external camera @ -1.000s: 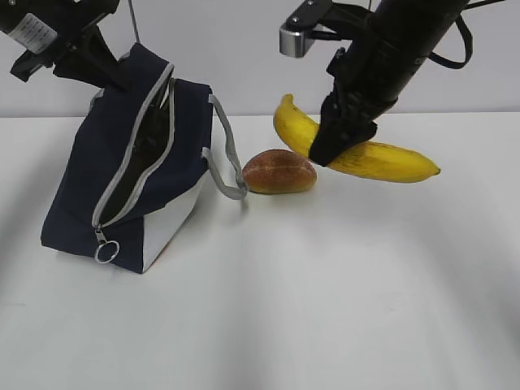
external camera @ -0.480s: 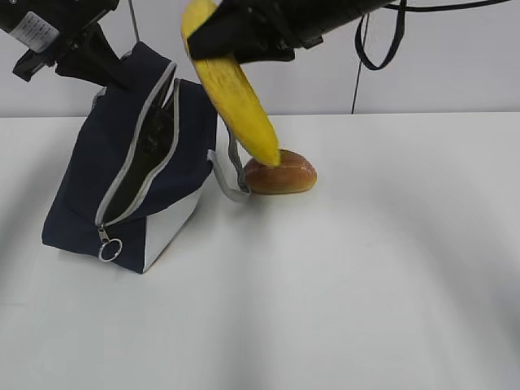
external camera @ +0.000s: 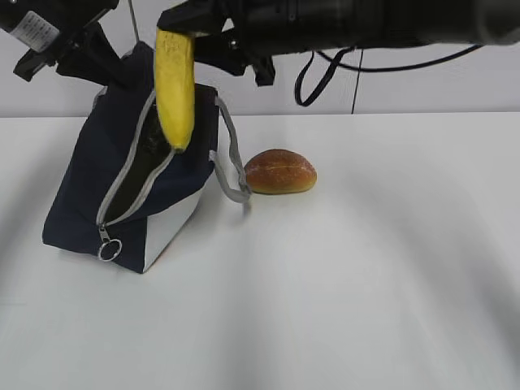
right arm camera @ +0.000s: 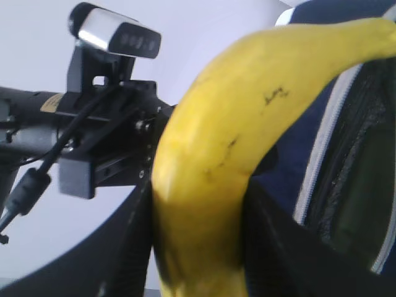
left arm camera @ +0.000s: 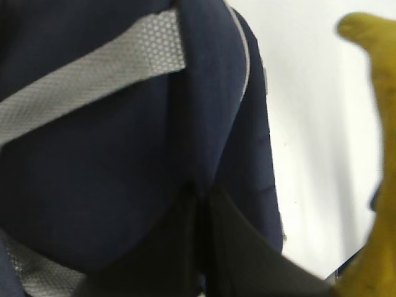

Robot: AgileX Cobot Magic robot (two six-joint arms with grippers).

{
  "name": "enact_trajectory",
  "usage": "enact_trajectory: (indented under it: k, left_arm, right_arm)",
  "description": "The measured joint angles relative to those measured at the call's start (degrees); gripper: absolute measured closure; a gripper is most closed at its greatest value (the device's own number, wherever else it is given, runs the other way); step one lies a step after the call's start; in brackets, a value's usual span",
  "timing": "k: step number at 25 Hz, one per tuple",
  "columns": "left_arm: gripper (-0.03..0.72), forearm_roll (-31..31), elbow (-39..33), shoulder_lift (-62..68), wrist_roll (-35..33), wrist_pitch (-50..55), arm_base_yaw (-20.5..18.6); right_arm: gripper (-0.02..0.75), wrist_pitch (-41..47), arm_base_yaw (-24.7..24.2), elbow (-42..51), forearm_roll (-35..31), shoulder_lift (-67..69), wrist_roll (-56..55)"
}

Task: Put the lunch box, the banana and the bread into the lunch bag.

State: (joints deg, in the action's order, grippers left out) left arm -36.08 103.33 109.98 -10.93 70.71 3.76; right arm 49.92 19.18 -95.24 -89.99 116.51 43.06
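I have the banana [external camera: 175,85] clamped in the right gripper [external camera: 195,28], jaws partly apart and pressed on its thick end. The arm reaches across from three o'clock, and the fruit hangs nearly upright, tip down, right at the unzipped mouth of the lunch bag [external camera: 81,191]. In the right wrist view the banana [right arm camera: 229,161] fills the middle between the dark fingers, with the bag's grey zipper edge [right arm camera: 322,148] just behind it at three o'clock.

The left gripper [external camera: 101,65] sits at eleven o'clock in the outside view, closed tight on the top rear edge of the bag. My left wrist view shows mostly navy fabric [left arm camera: 111,167] crossed by a grey strap [left arm camera: 93,108], with a blurred yellow edge of the banana [left arm camera: 377,74] at two o'clock.

The bag stands tilted on the white table [external camera: 341,292], its zipper ring [external camera: 109,249] low at the front corner. The bread [external camera: 280,171] lies on the table just beside the bag's grey handle [external camera: 231,162], toward three o'clock from it. I cannot see the lunch box from any camera.
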Motion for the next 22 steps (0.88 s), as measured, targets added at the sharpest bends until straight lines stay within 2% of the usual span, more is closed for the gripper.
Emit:
enact_trajectory:
  k: [4,8,13,22]
  left_arm:
    - [0.687,0.0,0.0,0.0,0.0,0.0,0.0]
    - [0.687,0.0,0.0,0.0,0.0,0.0,0.0]
    - [0.687,-0.4,0.0,0.0,0.0,0.0,0.0]
    - [0.687,-0.5,0.0,0.0,0.0,0.0,0.0]
  right_arm:
    - [0.43,-0.3,1.6,0.0,-5.3,4.7,1.8]
    - [0.43,-1.1,2.0,0.0,-6.4,8.1,5.1]
    - [0.43,-6.6,2.8,0.0,-2.7,9.3,7.5]
    - [0.398,-15.8,8.1,-3.1,1.4,9.7,13.7]
